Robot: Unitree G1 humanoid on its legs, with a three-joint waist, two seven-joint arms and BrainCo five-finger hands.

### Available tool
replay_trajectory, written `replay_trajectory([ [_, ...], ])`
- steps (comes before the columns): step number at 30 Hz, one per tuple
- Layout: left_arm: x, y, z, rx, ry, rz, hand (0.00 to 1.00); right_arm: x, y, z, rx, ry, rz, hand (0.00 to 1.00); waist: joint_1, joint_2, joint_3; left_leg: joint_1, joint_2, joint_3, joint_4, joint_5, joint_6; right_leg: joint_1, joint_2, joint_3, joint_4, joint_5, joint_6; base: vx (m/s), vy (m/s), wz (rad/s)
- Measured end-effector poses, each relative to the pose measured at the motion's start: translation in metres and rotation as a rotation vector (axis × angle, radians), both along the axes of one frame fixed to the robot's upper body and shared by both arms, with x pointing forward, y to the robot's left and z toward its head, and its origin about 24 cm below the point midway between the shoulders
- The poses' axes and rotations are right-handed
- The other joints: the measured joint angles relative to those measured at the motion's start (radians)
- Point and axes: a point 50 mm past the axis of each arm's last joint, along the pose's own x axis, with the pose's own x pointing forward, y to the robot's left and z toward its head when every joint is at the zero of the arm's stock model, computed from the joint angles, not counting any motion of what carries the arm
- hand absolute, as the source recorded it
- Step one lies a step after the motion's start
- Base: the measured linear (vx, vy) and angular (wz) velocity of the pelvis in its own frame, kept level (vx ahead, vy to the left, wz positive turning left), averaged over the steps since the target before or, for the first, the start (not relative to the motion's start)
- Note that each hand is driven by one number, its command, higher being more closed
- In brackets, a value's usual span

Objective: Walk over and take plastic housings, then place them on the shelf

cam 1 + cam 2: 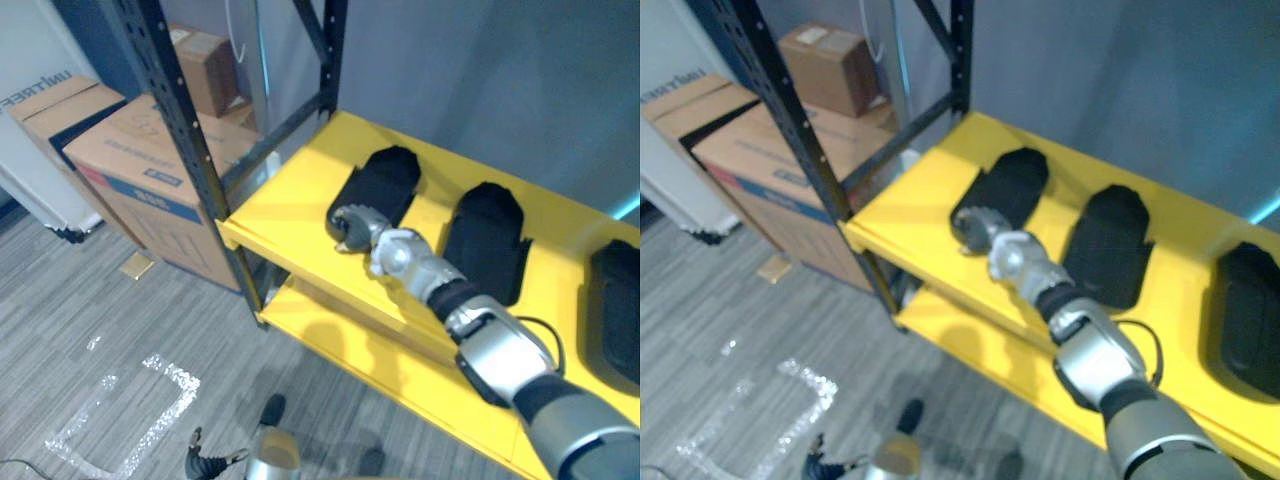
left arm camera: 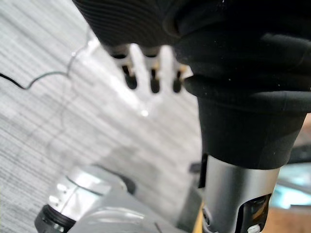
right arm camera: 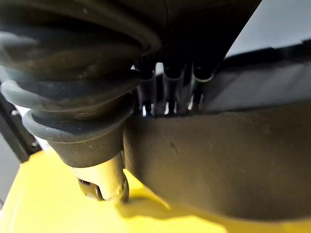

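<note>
Three black plastic housings lie in a row on the yellow upper shelf [image 1: 280, 205]: a left one [image 1: 385, 180], a middle one [image 1: 487, 235] and a right one [image 1: 618, 300] at the view's edge. My right hand [image 1: 355, 228] is at the near end of the left housing. In the right wrist view its fingers [image 3: 167, 92] curl over the top of that housing [image 3: 218, 165], and the thumb [image 3: 104, 179] sits below it by the shelf surface [image 3: 39, 204]. My left hand [image 2: 153, 77] hangs over the grey floor with straight fingers, holding nothing.
A dark perforated upright post [image 1: 190, 140] stands at the shelf's left corner. Cardboard boxes [image 1: 140, 160] are stacked on the floor to the left of it. A lower yellow shelf [image 1: 400, 370] runs beneath. A taped outline [image 1: 130, 415] marks the floor.
</note>
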Motion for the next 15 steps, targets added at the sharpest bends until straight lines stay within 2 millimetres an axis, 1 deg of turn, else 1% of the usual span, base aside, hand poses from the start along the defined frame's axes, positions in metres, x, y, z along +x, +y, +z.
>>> replay_trajectory([
  [11,0.001,-0.001,0.0,0.0,-0.003,-0.008,0.0,-0.001,0.003,0.002,-0.023,-0.04,0.024,0.0,0.003,0.0,0.0,0.0,0.0,-0.002,0.0,0.0,0.0,0.001,0.0,-0.002,0.0,-0.001,0.0,0.0,-0.001,0.0],
  [15,0.001,-0.001,0.0,0.001,-0.005,-0.008,0.0,0.0,0.007,0.011,-0.029,-0.106,0.026,0.0,0.001,0.0,0.0,0.001,0.003,0.001,0.0,0.0,0.0,-0.001,0.002,0.002,-0.001,-0.001,0.0,0.0,0.0,-0.02],
])
